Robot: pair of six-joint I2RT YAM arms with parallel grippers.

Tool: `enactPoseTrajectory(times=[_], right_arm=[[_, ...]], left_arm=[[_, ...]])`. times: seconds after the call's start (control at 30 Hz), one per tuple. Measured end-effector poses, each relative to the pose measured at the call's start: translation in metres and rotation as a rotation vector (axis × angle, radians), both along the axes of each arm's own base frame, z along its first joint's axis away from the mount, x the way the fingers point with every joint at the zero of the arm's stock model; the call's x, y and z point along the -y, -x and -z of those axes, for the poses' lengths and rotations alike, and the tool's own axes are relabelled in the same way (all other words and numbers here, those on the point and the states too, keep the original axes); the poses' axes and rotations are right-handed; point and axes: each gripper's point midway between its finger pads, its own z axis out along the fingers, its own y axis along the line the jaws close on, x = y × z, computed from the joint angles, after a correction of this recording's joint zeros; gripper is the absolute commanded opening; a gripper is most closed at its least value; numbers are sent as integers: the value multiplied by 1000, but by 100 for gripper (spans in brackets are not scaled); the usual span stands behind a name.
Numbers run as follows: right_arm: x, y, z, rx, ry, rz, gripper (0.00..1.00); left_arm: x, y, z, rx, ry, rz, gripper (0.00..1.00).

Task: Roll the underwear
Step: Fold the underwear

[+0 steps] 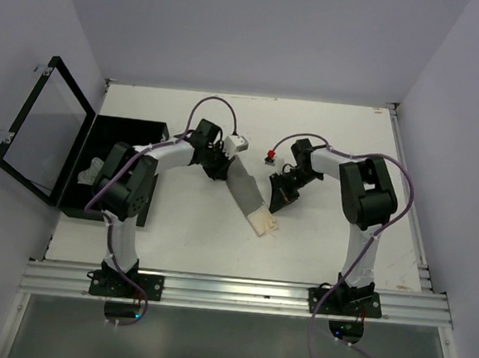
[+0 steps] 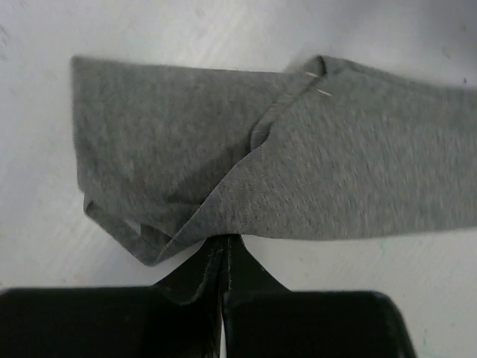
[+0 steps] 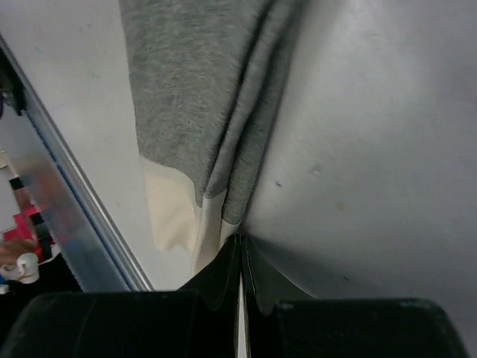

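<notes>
Nearest us, the rail [image 1: 230, 293] carries both arm bases, and the arms lean in over the white table [image 1: 185, 241] toward one garment.

The underwear [image 1: 249, 195] lies mid-table as a long narrow strip on a slant. Its cream band [image 1: 263, 222] is toward the bases and its grey end is farther off.

At the near end, the right gripper [image 3: 240, 242] has its jaws pressed together, nipping the cloth edge where cream meets grey. At the far end, the left gripper [image 2: 223, 246] is likewise closed tight, its tips pinching the near edge of the grey cloth at a folded corner.

Step, as we judge it: the garment is already folded lengthwise, both ends are held, and no coil shows yet, so this is the setup for the roll. The next move calls for the left gripper to let go and for straightening the strip on the table with the layers stacked. The cloth is limp, so we expect slack to let the folds slide apart.

Materials: heather grey jersey, fine mottled knit, matte and soft. The layers overlap along a diagonal hem. The cream band is smoother and flatter. The table surface is matte with faint specks.

Farthest, at the left, is a black box [image 1: 122, 137] with its lid [image 1: 40, 126] standing open. Something pale lies inside; we cannot tell what
</notes>
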Motion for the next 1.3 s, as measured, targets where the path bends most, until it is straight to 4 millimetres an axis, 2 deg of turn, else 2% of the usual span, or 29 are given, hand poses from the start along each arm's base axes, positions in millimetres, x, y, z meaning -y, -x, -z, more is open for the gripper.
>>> enactPoseTrajectory(times=[0.1, 0.27, 0.3, 0.43, 0.53, 0.57, 0.6, 0.63, 0.7, 0.77, 0.83, 0.87, 0.93, 0.97, 1.0, 1.03, 1.1, 1.2, 1.3], right_arm=[[-20, 20, 0, -82, -45, -4, 8], [-50, 30, 0, -147, -104, 19, 8], [-53, 30, 0, -154, -110, 28, 8], [-51, 31, -4, -126, -113, 51, 8], [-38, 23, -21, -25, -96, 44, 11], [-34, 18, -31, 31, -95, 33, 12], [-30, 13, -44, 88, -102, 25, 15], [-28, 8, -60, 152, -112, 17, 17], [-28, 0, -91, 259, -149, 3, 23], [-36, -6, -122, 342, -205, -12, 24], [-46, -11, -142, 377, -265, -22, 25], [-52, -12, -146, 378, -292, -22, 25], [-63, -13, -142, 342, -327, -15, 26], [-69, -13, -136, 309, -340, -3, 27], [-74, -12, -128, 273, -349, 9, 27], [-78, -10, -119, 245, -354, 15, 27], [-85, 1, -94, 147, -352, 39, 27], [-89, 22, -55, 17, -318, 64, 27], [-91, 31, -30, -61, -287, 82, 27]], left_arm=[[16, -31, -1, 35, 28, -3, 0], [30, -64, -4, 79, 44, -5, 0], [31, -66, -4, 82, 43, -7, 0], [24, -67, -8, 92, 28, -20, 12], [4, -56, -28, 122, 18, -46, 17], [-5, -54, -44, 158, 24, -57, 25], [-13, -51, -65, 205, 35, -67, 43], [-21, -49, -89, 267, 48, -75, 99], [-34, -44, -149, 410, 101, -102, 100], [-38, -36, -207, 549, 169, -105, 100], [-33, -22, -246, 634, 234, -51, 100], [-28, -15, -253, 642, 256, -4, 100], [-17, -1, -252, 640, 265, 137, 100], [-13, 7, -241, 620, 258, 198, 100], [-12, 17, -218, 582, 238, 261, 100], [-11, 25, -206, 560, 230, 290, 100], [-10, 47, -168, 530, 191, 373, 100], [-7, 101, -109, 469, 129, 548, 100], [2, 137, -85, 499, 102, 736, 96]])
